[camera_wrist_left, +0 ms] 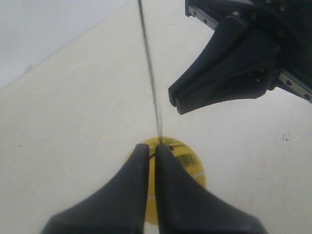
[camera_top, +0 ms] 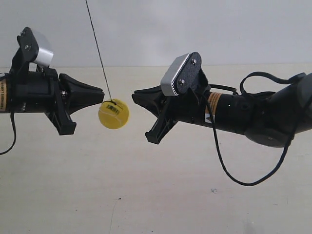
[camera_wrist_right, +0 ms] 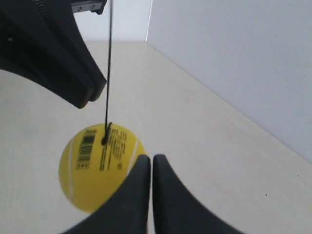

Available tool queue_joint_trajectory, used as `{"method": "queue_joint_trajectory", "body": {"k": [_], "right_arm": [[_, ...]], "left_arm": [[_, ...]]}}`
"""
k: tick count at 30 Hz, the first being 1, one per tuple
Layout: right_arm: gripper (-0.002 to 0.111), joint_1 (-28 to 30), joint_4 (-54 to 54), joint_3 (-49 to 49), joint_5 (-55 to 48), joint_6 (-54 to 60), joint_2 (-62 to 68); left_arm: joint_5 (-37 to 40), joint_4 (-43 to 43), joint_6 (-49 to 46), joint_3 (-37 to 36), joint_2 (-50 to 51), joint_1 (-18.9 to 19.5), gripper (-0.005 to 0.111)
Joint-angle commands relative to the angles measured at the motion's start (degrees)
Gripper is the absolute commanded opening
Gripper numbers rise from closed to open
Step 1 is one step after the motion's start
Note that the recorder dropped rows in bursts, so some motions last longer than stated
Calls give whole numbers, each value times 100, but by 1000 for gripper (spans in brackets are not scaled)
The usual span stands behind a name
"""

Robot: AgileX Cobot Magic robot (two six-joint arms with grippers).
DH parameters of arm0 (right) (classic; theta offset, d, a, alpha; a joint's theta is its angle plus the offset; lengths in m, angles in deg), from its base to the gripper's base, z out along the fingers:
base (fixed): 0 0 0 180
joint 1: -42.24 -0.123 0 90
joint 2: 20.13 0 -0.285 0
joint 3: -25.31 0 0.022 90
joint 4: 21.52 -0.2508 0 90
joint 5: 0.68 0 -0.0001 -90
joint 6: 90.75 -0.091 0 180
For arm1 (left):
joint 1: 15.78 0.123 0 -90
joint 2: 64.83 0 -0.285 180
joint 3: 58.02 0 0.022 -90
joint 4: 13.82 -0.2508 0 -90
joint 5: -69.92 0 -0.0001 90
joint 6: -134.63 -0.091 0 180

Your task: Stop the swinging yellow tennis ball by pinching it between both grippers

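Observation:
The yellow tennis ball hangs on a thin black string between the two black wedge-shaped grippers, a little below their tips. My left gripper, on the arm at the exterior view's left, is shut, its tip close against the ball's upper side; I cannot tell if they touch. In the left wrist view the ball sits just beyond the left gripper. My right gripper is shut too, a small gap from the ball. In the right wrist view the ball shows its barcode beside the right gripper.
A beige tabletop lies well below the ball, and a white wall stands behind. A black cable loops down under the arm at the exterior view's right. Each wrist carries a grey camera module.

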Motion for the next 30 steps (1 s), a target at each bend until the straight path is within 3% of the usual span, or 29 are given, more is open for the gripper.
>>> {"method": "queue_joint_trajectory", "body": {"k": [1,14,30], "right_arm": [[0,1,2,-22,29,29,-6],[0,1,-8,-31,-131,18,-6],[0,1,3,-31,-419,51,-6]], "left_arm": [[279,-96,33,25,6,-32,5],[1276,-83,431,25,44,-32,5],[1185,-83,397,25,378,-32,5]]}}
